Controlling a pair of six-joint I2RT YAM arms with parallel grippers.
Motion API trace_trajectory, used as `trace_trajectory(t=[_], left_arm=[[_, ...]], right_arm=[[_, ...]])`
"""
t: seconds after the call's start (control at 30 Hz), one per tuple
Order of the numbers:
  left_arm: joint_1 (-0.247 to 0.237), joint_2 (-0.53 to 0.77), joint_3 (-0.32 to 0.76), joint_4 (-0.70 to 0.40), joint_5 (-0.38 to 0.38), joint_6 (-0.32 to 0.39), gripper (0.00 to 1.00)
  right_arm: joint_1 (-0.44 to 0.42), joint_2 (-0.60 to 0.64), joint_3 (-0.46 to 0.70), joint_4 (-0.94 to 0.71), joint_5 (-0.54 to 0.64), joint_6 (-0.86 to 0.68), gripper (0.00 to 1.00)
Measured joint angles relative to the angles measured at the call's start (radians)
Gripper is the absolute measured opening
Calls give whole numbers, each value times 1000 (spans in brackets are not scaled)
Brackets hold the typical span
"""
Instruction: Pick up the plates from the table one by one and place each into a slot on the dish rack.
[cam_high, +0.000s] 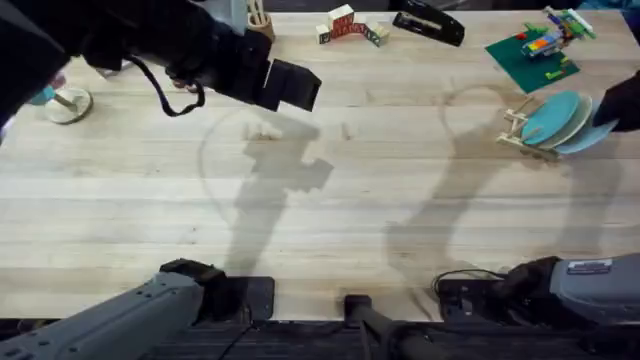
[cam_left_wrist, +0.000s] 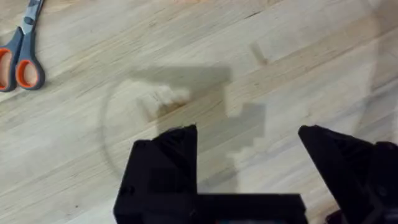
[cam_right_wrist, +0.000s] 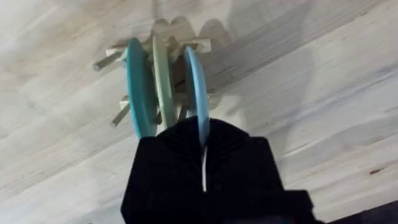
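I have the right gripper (cam_right_wrist: 204, 163) clamped on the rim of the sky-blue plate (cam_right_wrist: 196, 87), which stands on edge in the dish rack (cam_high: 522, 130) at the far right of the table (cam_high: 400, 210), beside the pale green plate (cam_right_wrist: 138, 87). I should seat it squarely between the dowels before letting go. The left gripper (cam_left_wrist: 249, 162) hangs empty, jaws apart.

Showing teal on one plate (cam_right_wrist: 139, 87), pale green on the middle plate (cam_right_wrist: 163, 81), sky blue on the third plate (cam_right_wrist: 196, 87). Showing pale natural wood on the dish rack (cam_right_wrist: 115, 55), light grained planks on the table (cam_high: 400, 180), orange on the scissors' handles (cam_left_wrist: 22, 62), black on both grippers.
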Motion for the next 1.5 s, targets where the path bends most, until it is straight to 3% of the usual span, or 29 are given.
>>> trace_trajectory(t=[0.47, 0.77, 1.17, 1.5], left_arm=[[0, 0, 0, 0, 0, 0, 993], [0, 0, 0, 0, 0, 0, 993], [0, 0, 0, 0, 0, 0, 992], [0, 0, 0, 0, 0, 0, 994]], right_arm=[[2, 8, 0, 3, -3, 0, 36], [5, 8, 0, 7, -9, 0, 166], [6, 5, 0, 0, -11, 0, 179], [61, -175, -3, -15, -11, 1, 247]])
